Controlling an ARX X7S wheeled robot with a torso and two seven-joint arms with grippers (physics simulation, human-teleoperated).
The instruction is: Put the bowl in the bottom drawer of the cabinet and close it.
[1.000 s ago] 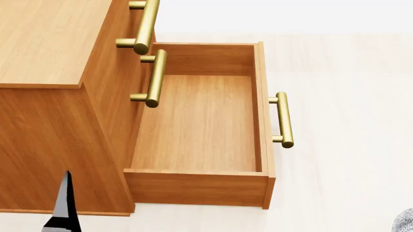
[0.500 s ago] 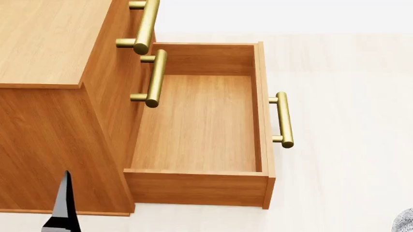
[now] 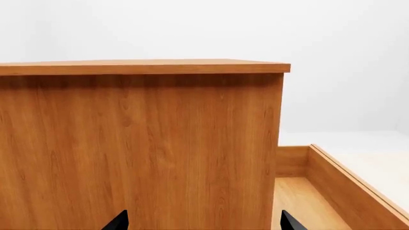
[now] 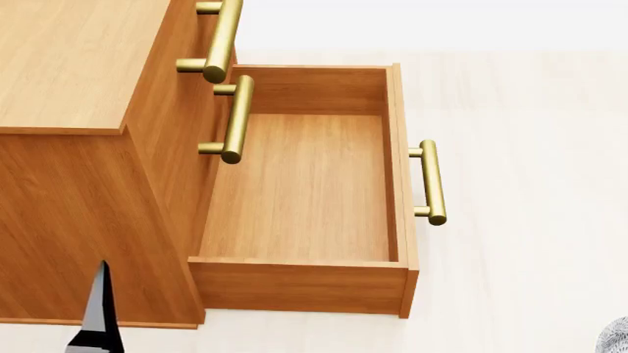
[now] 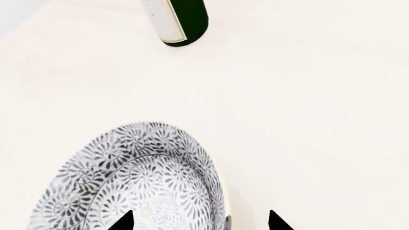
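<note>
Almost nothing differs from half a second ago: in the head view the left gripper [image 4: 100, 312] sits a touch lower at the bottom edge, and the cabinet [image 4: 88, 147], the bottom drawer [image 4: 299, 276] and the bowl [image 4: 616, 337] lie as they did. No writing or brand can be read anywhere; a dark green bottle [image 5: 185, 21] on the pale floor [image 5: 307, 105] has a white label, but it is blank from here. The left arm hangs low beside the cabinet's side wall, its jaws apart. The right gripper [image 5: 199, 221] hovers at the bowl's rim with its jaws apart, one tip over the patterned inside, one outside. The drawer is pulled fully out, with nothing in it. The bowl is on the floor, well apart from the drawer.
</note>
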